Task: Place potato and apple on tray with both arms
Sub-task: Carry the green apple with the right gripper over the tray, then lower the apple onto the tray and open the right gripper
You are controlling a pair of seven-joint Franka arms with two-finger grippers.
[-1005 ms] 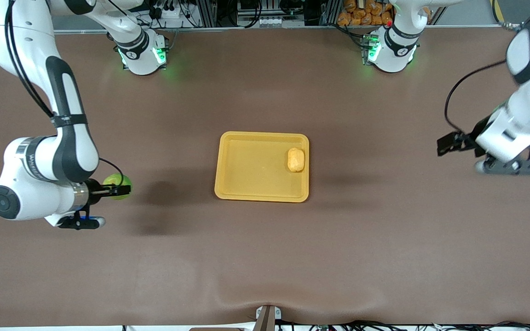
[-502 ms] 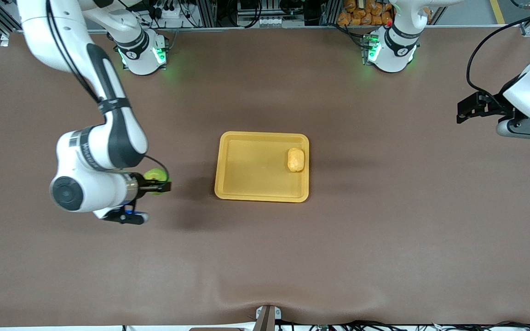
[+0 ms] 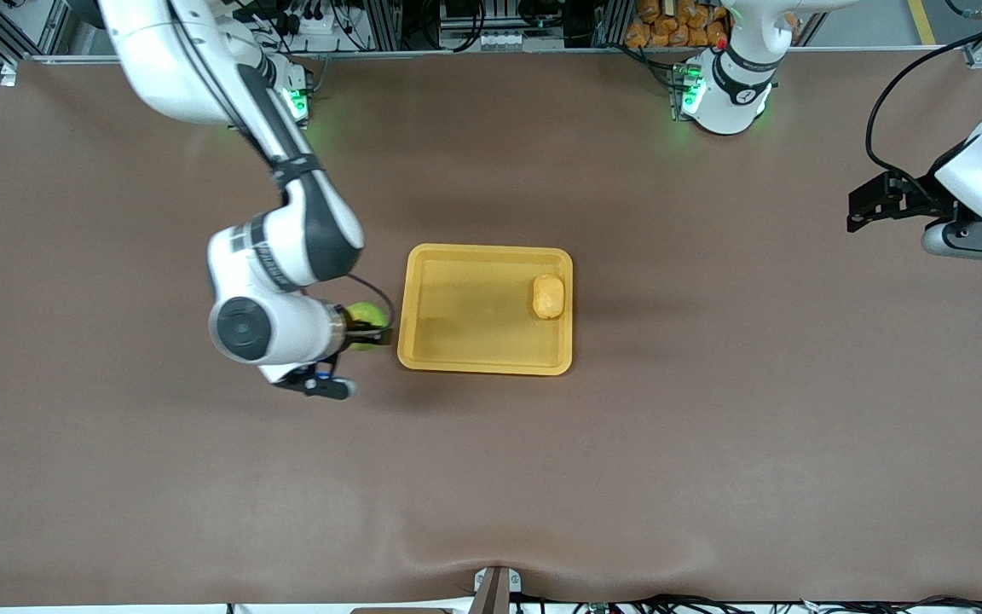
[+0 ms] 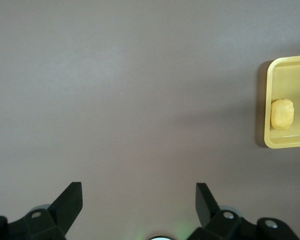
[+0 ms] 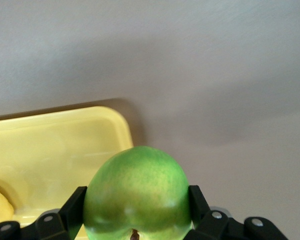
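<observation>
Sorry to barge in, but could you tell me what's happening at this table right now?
The right pincer is shut on the green apple, holding it in the air just beside the yellow tray. The potato already lies in the tray, by the rim toward the left arm's end. The left pincer waits open over that end of the table.

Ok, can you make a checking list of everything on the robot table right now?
Surface: brown table, slight ripple at its near edge.
Job's things: potato lies in the yellow tray; apple not yet on it.
Clutter: nothing seen.
Grippers: right gripper shut on the apple, beside the tray's edge; left gripper open, waiting over the left arm's end.
Cables: black cable loops on the left arm.
Surroundings: equipment racks along the bases.
</observation>
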